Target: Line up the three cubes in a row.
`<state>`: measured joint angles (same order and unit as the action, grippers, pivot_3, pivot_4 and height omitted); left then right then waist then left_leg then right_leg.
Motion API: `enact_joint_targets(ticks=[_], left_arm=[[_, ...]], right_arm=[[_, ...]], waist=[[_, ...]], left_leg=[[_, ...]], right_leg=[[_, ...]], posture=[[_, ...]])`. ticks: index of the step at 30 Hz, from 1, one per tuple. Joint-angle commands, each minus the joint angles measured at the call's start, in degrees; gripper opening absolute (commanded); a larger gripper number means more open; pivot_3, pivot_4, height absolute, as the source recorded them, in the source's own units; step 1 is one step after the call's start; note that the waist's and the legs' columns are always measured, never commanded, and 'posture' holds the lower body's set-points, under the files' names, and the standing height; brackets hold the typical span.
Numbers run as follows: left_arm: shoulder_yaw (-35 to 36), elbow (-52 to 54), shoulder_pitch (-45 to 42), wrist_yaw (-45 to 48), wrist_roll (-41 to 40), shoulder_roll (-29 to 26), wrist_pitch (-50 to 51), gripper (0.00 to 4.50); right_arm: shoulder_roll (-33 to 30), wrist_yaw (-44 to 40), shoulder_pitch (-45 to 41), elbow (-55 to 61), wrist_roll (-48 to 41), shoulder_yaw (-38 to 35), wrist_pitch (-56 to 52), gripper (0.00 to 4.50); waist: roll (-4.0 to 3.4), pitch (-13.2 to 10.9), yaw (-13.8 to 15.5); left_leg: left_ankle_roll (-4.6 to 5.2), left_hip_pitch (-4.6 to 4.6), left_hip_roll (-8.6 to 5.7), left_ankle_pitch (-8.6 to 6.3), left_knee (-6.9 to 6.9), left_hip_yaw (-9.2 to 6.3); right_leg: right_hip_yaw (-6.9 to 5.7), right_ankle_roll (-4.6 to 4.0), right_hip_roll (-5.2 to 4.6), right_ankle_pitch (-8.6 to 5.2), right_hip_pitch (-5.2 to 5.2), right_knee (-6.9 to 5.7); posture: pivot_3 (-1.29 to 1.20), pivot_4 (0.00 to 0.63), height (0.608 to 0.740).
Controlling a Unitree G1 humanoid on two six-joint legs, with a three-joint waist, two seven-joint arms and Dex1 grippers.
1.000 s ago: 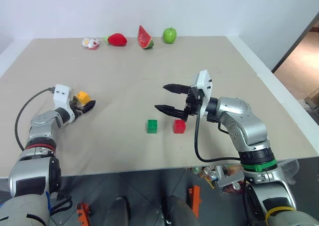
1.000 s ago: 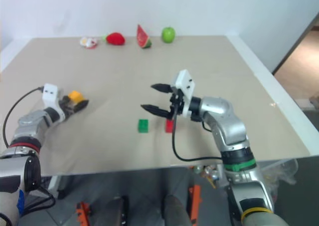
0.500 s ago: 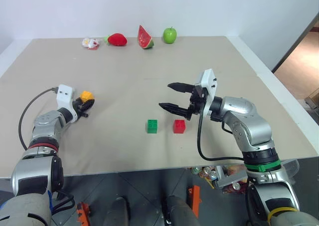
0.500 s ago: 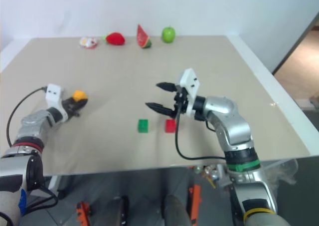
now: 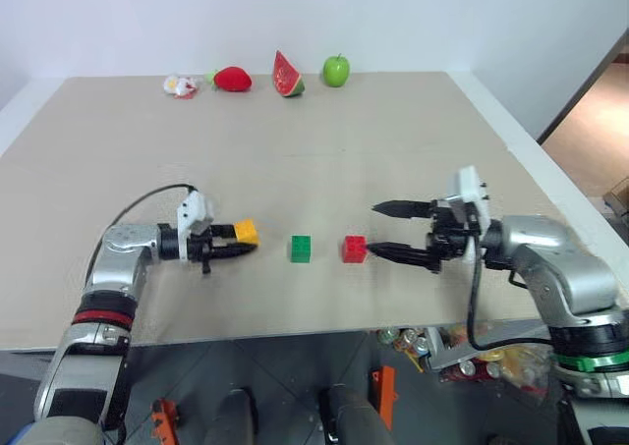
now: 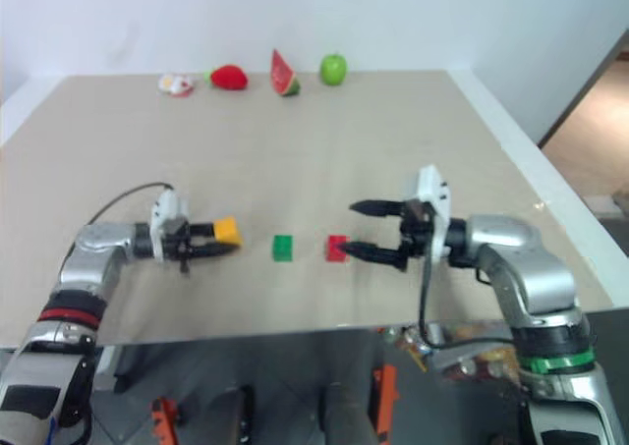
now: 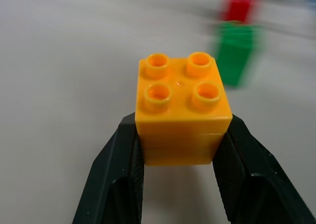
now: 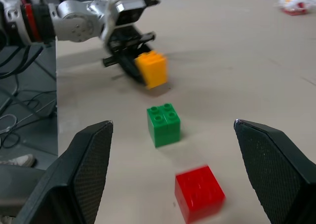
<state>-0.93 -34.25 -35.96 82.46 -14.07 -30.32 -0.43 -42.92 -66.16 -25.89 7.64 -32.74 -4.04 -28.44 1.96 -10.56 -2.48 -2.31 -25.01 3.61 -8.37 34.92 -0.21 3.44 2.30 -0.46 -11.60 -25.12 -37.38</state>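
Observation:
The yellow-orange cube (image 5: 246, 232) hangs just over the table, pinched between the fingers of my left gripper (image 5: 242, 246), which is shut on it and points right. In the left wrist view the cube (image 7: 183, 109) sits studs-up between the black fingers (image 7: 116, 179). To its right the green cube (image 5: 301, 249) and the red cube (image 5: 354, 249) rest on the table side by side, a small gap between them. My right gripper (image 5: 377, 230) stands open, pointing left, its tips just right of the red cube (image 8: 199, 193) and holding nothing.
A toy strawberry (image 5: 231, 78), a watermelon slice (image 5: 287, 74), a green apple (image 5: 335, 69) and a small white-and-red item (image 5: 179, 85) line the table's far edge (image 5: 413, 73). The table's front edge runs close below the cubes.
My left gripper closed on the yellow-orange cube and carried it right, from the left side to just beside the green cube. My right gripper drew back to the right, off the red cube.

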Motion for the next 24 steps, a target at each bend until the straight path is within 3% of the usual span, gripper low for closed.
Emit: enact_joint_targets(ticks=[1, 17, 24], left_arm=[[-0.82, 1.33, 0.02, 2.34, -0.18, -1.86, 0.42, 1.32], [-1.86, -17.03, -10.59, 2.13, 4.12, -0.24, -11.35, 1.32], [-1.94, -17.27, -10.76, 3.91, 3.26, 0.38, -10.72, 1.32]], right_arm=[[-1.11, 0.69, 0.38, 1.53, -1.21, -3.22, 0.03, 4.07], [-1.08, 3.96, 1.36, 4.24, -1.76, -3.33, -1.01, 4.07], [-1.03, 4.18, 0.96, 4.21, -1.72, -2.97, -1.1, 4.07]], waist=[[0.0, 0.0, -0.17], [0.0, 0.0, -0.07], [0.0, 0.0, -0.04]], left_leg=[[0.01, 0.03, 0.0, 0.01, 0.08, -0.07], [0.12, -0.15, -0.02, 0.06, 0.53, -0.04], [0.13, -0.18, -0.02, 0.06, 0.48, -0.04]], right_leg=[[0.05, -0.03, 0.07, 0.08, 0.0, 0.0], [0.2, 0.06, 0.09, 0.31, 0.0, 0.0], [0.21, 0.08, 0.12, 0.3, -0.03, 0.0]], posture=[[0.0, 0.15, 0.74], [0.0, 0.15, 0.74], [0.0, 0.15, 0.74]])
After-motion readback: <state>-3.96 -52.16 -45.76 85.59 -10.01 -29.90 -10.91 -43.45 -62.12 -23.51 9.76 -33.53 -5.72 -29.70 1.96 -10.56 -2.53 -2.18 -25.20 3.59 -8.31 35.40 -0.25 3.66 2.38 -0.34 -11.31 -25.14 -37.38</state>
